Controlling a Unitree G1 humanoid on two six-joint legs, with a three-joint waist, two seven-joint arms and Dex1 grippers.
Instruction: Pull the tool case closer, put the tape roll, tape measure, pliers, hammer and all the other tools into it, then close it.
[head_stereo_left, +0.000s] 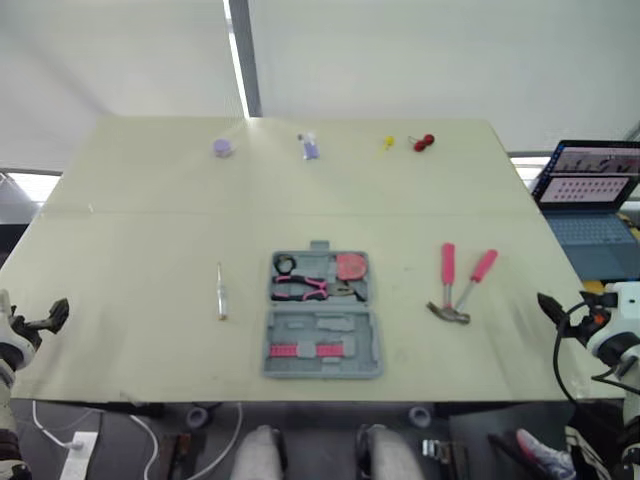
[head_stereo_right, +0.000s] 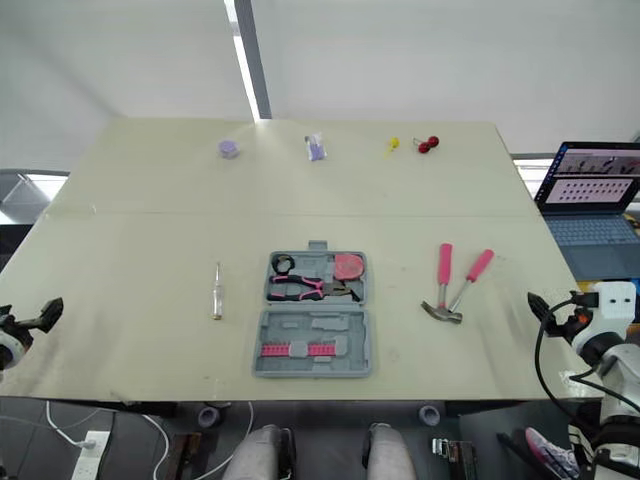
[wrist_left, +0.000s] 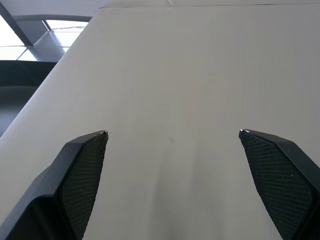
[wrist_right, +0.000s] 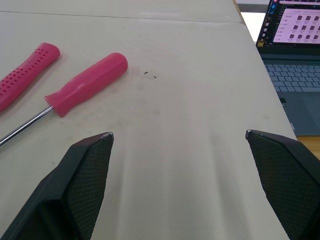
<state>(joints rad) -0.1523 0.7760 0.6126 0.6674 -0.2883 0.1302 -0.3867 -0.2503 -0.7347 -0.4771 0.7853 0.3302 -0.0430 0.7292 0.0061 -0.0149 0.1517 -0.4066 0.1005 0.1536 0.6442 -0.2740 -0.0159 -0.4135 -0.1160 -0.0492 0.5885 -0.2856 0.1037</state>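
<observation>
Left claw (wrist_left: 172, 132) spread wide, gripping nothing, at near left edge of pale tabletop (head_stereo_left: 150, 230). Right claw (wrist_right: 179, 134) likewise wide and empty at near right edge, facing pink-handled screwdriver (wrist_right: 87, 82) and pink-handled hammer (head_stereo_left: 447, 285) just beside it. Open grey plastic tool case (head_stereo_left: 320, 325) mid-tabletop, well apart from both claws, with black tape roll (head_stereo_left: 285, 264), pink tape measure (head_stereo_left: 351, 265) and pink-handled pliers (head_stereo_left: 300, 288) inside. Clear-handled screwdriver (head_stereo_left: 221, 292) left of case.

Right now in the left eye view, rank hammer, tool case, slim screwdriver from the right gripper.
1. Hammer, on the right, nearest the right gripper.
2. Tool case, centre, open.
3. Slim screwdriver, left of the case.
</observation>
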